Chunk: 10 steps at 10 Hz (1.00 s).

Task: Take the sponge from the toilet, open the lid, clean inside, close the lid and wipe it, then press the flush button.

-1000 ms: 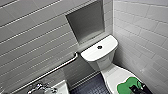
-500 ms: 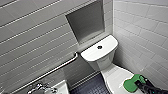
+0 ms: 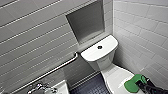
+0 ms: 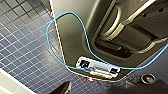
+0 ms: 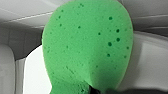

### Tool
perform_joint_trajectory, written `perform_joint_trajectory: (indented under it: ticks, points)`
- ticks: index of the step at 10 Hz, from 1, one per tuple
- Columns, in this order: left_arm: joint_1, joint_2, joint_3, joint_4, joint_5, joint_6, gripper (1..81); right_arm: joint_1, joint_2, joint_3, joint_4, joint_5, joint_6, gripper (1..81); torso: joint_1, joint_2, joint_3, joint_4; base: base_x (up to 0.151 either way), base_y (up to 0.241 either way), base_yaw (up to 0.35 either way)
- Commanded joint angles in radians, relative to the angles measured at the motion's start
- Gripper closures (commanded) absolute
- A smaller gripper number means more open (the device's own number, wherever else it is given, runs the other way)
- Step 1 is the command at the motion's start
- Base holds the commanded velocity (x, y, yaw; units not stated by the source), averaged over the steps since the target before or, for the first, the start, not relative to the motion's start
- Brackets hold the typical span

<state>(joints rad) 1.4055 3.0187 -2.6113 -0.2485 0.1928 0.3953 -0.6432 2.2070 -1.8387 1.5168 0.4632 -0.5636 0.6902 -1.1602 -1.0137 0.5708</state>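
Since a second ago the sponge [image 3: 132, 84] has shifted slightly right over the closed lid [image 3: 116, 77], at the near right, clamped in the right gripper [image 3: 143, 85]. Pickup looks done; opening, cleaning inside, wiping and the flush button [image 3: 99, 47] remain.

Matt, soft, pitted with small pores — bright green oval foam sponge [image 5: 87, 50]. Glossy and smooth, white ceramic toilet [image 3: 100, 53]. Polished, silver metal grab bar [image 3: 50, 72]. Faint sheen on smooth grey wall tiles [image 3: 32, 45] — duller on dark blue mosaic floor tiles [image 4: 22, 50].
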Motion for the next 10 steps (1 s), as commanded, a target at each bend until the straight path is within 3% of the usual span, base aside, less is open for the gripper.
perform_joint_trajectory:
  ticks: [1,3,7,10]
  points:
    - [0.019,-0.044,-0.010,-0.005,0.097,0.005,1.0,-0.137,-0.204,0.228,-0.182,0.057,0.230,81.1,0.000,0.000,0.000,0.000,0.000,0.000,0.000]
    - [0.019,-0.040,-0.010,-0.002,0.096,0.005,1.0,-0.246,-0.263,0.305,-0.302,0.141,0.362,81.1,0.000,0.000,0.000,0.000,0.000,0.000,0.000]
    - [0.019,-0.038,-0.010,0.003,0.096,0.005,1.0,-0.468,-0.267,0.314,-0.486,0.207,0.574,81.1,0.000,0.000,0.000,0.001,0.000,0.000,0.000]
    - [0.017,-0.024,-0.010,0.003,0.080,0.005,1.0,-0.675,-0.214,0.365,-0.657,0.290,0.617,81.1,0.000,0.000,0.000,0.001,0.000,0.000,0.000]
